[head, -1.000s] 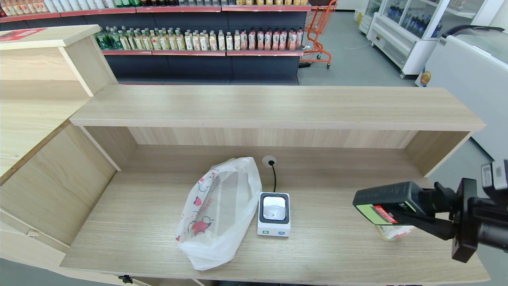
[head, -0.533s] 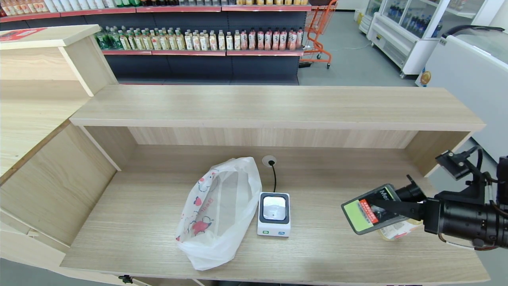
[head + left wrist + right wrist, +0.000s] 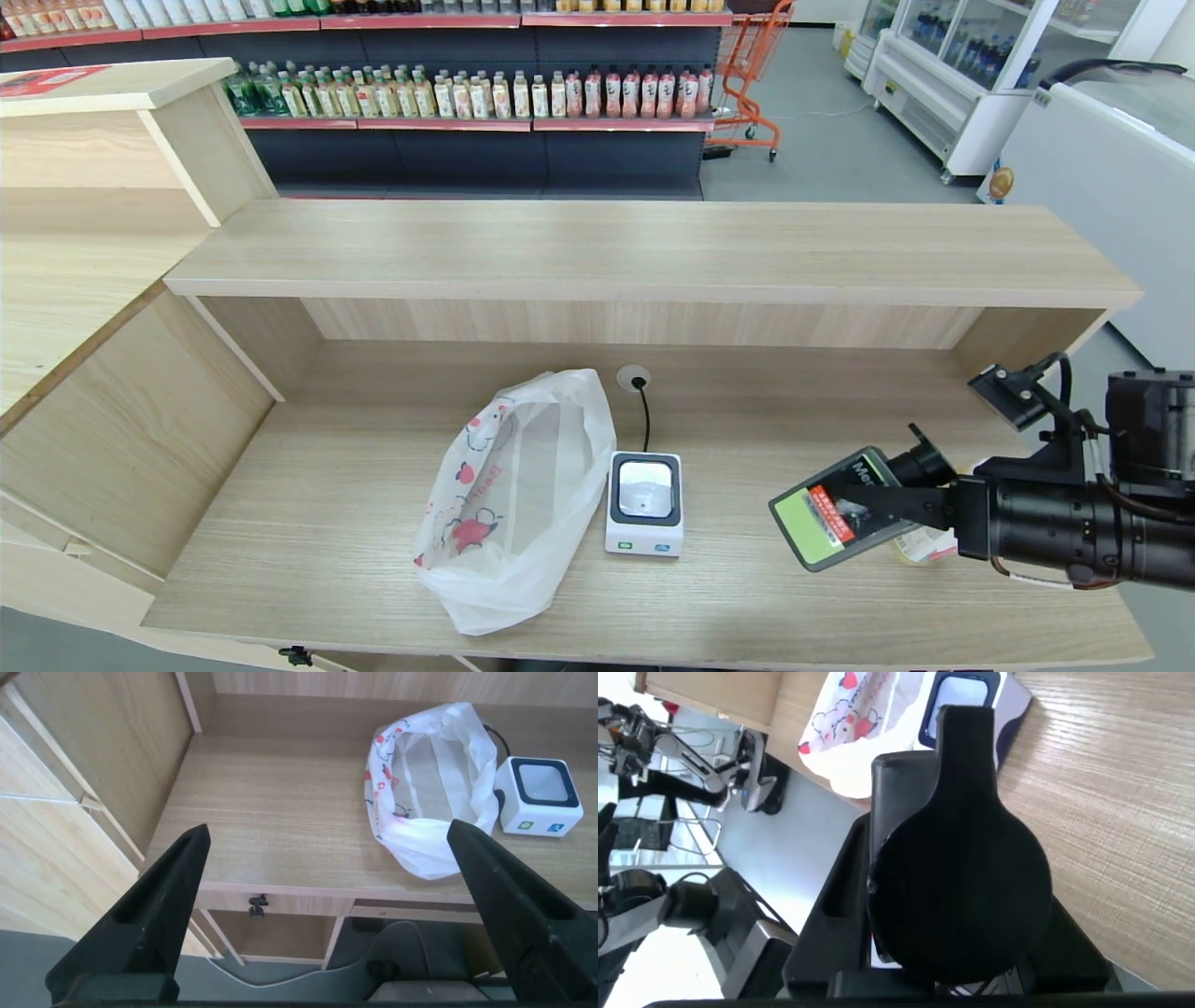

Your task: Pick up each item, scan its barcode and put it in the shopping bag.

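Over the right end of the pale wooden bench (image 3: 327,523), the right hand (image 3: 873,499) is clamped on a flat black box with a green and red label (image 3: 812,527), holding it tilted in the air. Beneath it a pale packet (image 3: 920,546) lies on the bench. At mid-bench a white plastic shopping bag with red prints (image 3: 513,495) lies open, with a white black-topped scanner (image 3: 644,504) just to its right. The left hand (image 3: 329,835) hangs with its fingers spread wide off the near left edge.
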